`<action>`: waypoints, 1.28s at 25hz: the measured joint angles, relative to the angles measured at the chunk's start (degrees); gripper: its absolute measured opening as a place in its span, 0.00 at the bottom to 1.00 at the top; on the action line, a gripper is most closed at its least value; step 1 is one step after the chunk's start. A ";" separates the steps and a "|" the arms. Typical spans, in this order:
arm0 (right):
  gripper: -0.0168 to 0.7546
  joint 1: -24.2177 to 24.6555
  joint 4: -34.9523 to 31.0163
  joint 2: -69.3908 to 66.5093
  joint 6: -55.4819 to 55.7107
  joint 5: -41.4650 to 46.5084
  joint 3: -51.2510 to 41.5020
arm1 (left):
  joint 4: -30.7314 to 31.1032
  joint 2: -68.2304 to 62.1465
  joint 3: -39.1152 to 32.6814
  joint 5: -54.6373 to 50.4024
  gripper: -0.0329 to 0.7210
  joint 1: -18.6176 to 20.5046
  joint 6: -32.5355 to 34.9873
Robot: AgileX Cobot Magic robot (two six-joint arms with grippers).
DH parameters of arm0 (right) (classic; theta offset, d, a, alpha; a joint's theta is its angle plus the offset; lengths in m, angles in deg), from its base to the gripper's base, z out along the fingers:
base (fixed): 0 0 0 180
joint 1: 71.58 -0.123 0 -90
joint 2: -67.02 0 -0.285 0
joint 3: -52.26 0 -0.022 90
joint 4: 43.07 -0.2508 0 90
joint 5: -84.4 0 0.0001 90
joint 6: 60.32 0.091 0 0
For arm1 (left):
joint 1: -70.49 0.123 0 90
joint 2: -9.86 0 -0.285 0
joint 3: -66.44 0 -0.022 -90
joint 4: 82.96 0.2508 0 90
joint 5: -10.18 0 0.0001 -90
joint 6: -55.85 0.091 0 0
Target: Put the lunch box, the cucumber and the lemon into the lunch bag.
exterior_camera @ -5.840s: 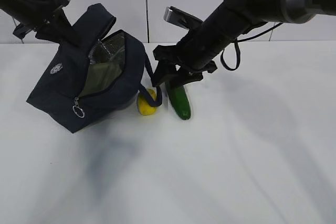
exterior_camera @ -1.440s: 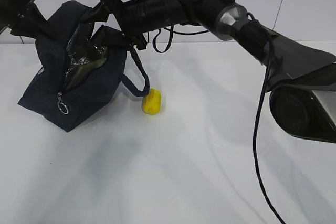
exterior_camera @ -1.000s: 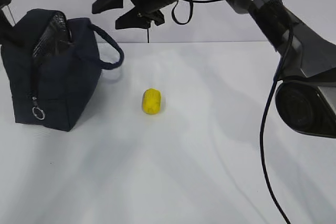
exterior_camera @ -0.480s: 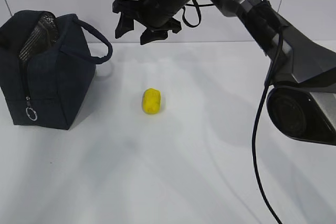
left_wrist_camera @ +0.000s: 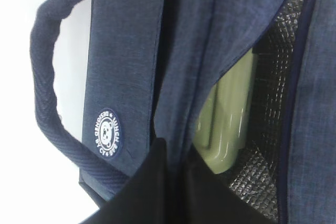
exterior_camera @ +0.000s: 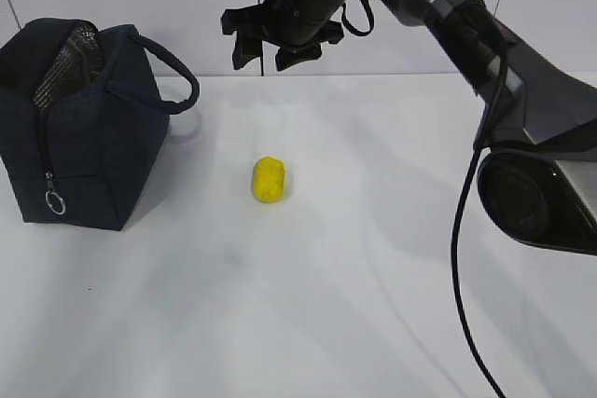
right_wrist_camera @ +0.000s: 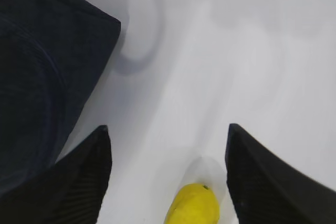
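exterior view, nearest first: lemon (exterior_camera: 269, 179) sits alone mid-table (exterior_camera: 373, 277), well clear of the lunch bag (exterior_camera: 93, 137) standing upright at left, top gaping, one handle (exterior_camera: 177, 76) looping out. further back and higher, right gripper (exterior_camera: 278, 44) hangs in the air, jaws spread wide, nothing between them. left wrist view shows lunch box (left_wrist_camera: 228, 124) green lid inside the silver lining (left_wrist_camera: 273, 103); left gripper is pinched shut on the bag's fabric edge. cucumber not visible.

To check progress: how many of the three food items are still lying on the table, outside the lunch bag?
1: the lemon lies on the table right of the lunch bag. The lunch box sits inside the bag; the cucumber is not visible, perhaps hidden inside.
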 joint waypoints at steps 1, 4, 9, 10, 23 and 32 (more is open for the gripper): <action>0.69 0.00 0.00 0.50 -0.64 0.00 0.00 | 0.00 0.00 0.00 0.00 0.05 0.00 0.00; 0.69 -0.13 -0.21 2.84 -1.68 0.14 0.00 | 0.00 0.00 0.00 0.00 0.05 0.00 0.00; 0.69 -0.13 -0.73 6.98 -2.61 0.14 0.00 | 0.00 0.00 0.00 0.00 0.05 0.00 0.00; 0.69 -0.13 -0.92 7.60 -2.86 0.14 0.00 | 0.00 0.00 0.00 0.00 0.05 0.00 0.00; 0.69 -0.73 -2.14 18.74 -7.43 0.63 0.00 | 0.00 0.00 0.00 0.00 0.05 0.00 0.00; 0.69 -0.73 -2.27 29.44 -8.82 1.08 0.03 | 0.00 0.00 0.00 0.00 0.05 0.00 0.00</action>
